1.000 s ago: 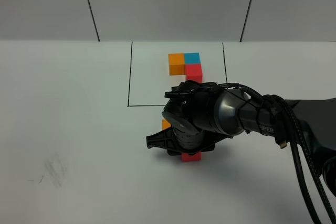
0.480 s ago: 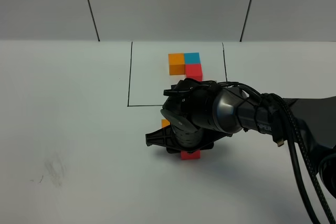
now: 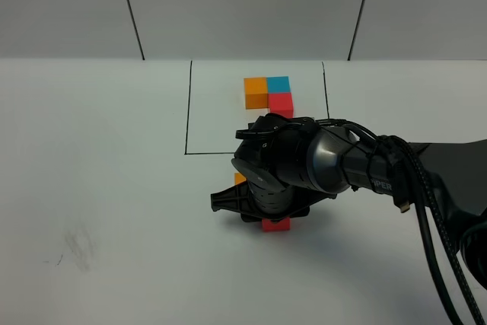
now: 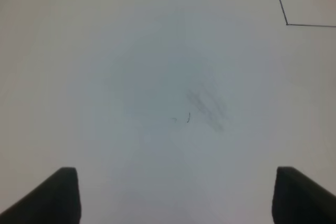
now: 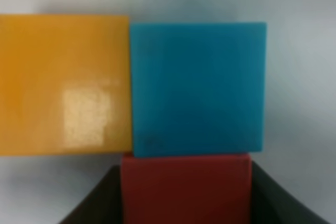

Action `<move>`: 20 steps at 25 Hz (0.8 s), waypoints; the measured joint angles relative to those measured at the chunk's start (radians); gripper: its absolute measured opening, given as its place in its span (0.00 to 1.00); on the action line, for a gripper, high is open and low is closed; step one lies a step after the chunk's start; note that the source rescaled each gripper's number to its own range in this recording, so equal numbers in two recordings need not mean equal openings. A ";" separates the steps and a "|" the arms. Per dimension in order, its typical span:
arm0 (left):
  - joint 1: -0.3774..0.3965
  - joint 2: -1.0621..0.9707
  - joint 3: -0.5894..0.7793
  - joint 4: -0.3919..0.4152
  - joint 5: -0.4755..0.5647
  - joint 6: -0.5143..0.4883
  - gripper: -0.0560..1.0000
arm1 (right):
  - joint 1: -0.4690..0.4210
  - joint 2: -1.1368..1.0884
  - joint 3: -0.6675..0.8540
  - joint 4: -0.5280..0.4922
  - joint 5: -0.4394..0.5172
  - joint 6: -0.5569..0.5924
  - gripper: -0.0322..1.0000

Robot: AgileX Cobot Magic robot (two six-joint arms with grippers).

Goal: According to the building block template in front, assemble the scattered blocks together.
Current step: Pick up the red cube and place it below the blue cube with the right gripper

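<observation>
Exterior high view: white tabletop (image 3: 91, 188). Building block template (image 3: 268, 95), an L of matte orange, blue and red cubes, sits inside a thin black drawn rectangle (image 3: 187, 112) at the far middle. Right gripper (image 3: 266, 207), black, reaches across just outside the frame's near edge, covering most of the scattered blocks; only a corner of the small orange cube (image 3: 240, 179) and the near face of the small red cube (image 3: 276, 224) show.

Left wrist view: left gripper (image 4: 176, 192) hangs wide open over bare, scuffed table, well apart from the blocks.

Right wrist view: orange cube (image 5: 63, 85) and small matte blue cube (image 5: 197, 87) touch side by side; red cube (image 5: 186, 187) abuts the blue one, lying between the dark fingers (image 5: 97, 200), apparently clamped. The L already appears to match the template; releasing seems next.
</observation>
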 joint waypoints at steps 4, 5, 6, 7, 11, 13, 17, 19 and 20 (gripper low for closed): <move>0.000 0.000 0.000 0.000 0.000 0.000 0.68 | 0.000 0.000 0.000 -0.004 0.001 0.004 0.27; 0.000 0.000 0.000 0.000 0.000 0.000 0.68 | 0.000 0.000 0.000 -0.009 0.001 0.004 0.27; 0.000 0.000 0.000 0.000 0.000 0.000 0.68 | 0.000 0.000 0.000 -0.009 0.001 0.004 0.27; 0.000 0.000 0.000 0.000 0.000 0.000 0.68 | 0.000 0.001 0.000 -0.014 0.001 0.004 0.29; 0.000 0.000 0.000 0.000 0.000 0.000 0.68 | -0.002 0.007 0.000 -0.027 0.025 0.004 0.50; 0.000 0.000 0.000 0.000 0.000 0.000 0.68 | -0.002 0.005 0.000 -0.032 0.045 0.004 0.65; 0.000 0.000 0.000 0.000 0.000 0.000 0.68 | -0.003 -0.032 -0.001 -0.034 0.100 -0.014 0.93; 0.000 0.000 0.000 0.000 0.000 0.000 0.68 | -0.003 -0.062 -0.006 -0.035 0.146 -0.033 0.97; 0.000 0.000 0.000 0.000 0.000 0.000 0.68 | -0.003 -0.082 -0.010 -0.035 0.166 -0.041 0.98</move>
